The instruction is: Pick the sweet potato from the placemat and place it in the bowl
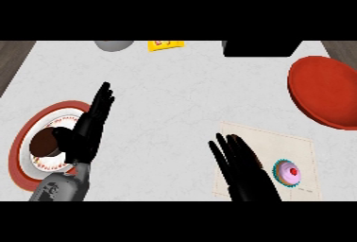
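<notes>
At the far left, a red-rimmed plate point(24, 137) sits on the desk point(174, 94) with a round brown thing point(43, 144) on it. We cannot tell what that brown thing is. Our left hand point(90, 127) hangs over the plate's edge, fingers straight and holding nothing.

Further right, our right hand point(244, 175) is over the left part of the placemat point(279, 142). Its fingers are spread out and hold nothing.

We see no sweet potato on the placemat. We only see a little cupcake point(289, 171), just beside the right hand. The sweet potato may be hidden under that hand, so we cannot say which way it points or how its long side lies.

That is what could go wrong. The hand could close on the cupcake by mistake, or bump it off the mat. It could also grab the potato crosswise, so it slips.

The red bowl point(324, 90) waits at the far right, well apart from the hand.
</notes>
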Robot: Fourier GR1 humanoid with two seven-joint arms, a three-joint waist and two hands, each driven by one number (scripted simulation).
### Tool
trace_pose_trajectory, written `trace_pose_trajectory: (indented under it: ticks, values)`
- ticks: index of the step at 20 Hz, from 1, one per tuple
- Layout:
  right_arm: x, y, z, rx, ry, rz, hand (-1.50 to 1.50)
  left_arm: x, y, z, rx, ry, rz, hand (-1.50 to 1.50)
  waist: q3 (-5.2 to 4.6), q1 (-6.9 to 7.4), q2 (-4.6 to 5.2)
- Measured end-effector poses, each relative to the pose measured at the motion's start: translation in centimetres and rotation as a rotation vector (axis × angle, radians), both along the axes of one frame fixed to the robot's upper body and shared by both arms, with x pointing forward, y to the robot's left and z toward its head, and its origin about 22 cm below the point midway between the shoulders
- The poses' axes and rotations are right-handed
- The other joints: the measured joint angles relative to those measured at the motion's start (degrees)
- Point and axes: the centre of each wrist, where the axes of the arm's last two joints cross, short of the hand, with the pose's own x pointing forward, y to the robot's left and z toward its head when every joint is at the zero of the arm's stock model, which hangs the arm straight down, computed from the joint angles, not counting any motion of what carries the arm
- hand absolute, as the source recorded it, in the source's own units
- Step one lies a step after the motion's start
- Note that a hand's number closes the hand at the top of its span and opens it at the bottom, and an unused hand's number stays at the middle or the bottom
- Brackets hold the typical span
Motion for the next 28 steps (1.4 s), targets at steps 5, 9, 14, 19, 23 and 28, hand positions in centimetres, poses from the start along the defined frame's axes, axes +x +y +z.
trace_pose_trajectory:
  ticks: [5, 9, 14, 19, 23, 28]
  values:
    - [1.1, -0.8, -0.8, -0.051, 0.064, -0.046, -1.5, -0.1, -0.3, -0.5, 0.001, -0.004, -0.003, 0.0, 0.03, -0.03, 0.04]
    - [1.5, -1.9, -0.6, -0.042, 0.087, -0.042, -1.5, 0.1, 0.9, -0.2, 0.003, -0.006, -0.004, 0.0, 0.04, -0.04, 0.02]
    - [1.3, -3.2, -1.2, 0.006, 0.109, -0.011, -1.5, 0.0, -0.1, 0.1, 0.001, -0.011, -0.008, 0.0, 0.05, -0.06, 0.01]
    - [0.5, -3.7, -1.6, 0.069, 0.121, 0.031, -1.5, 0.1, 0.3, -0.3, 0.003, -0.006, -0.008, 0.0, 0.05, -0.1, 0.0]
    - [0.4, -4.2, -1.9, 0.113, 0.141, 0.039, -1.5, -0.1, -0.1, -1.0, -0.001, -0.005, -0.008, 0.0, 0.04, -0.1, 0.01]
    - [1.3, -4.6, -3.1, 0.143, 0.165, 0.025, -1.5, 0.0, 0.8, -0.6, -0.002, -0.007, -0.007, 0.0, 0.05, -0.03, 0.01]
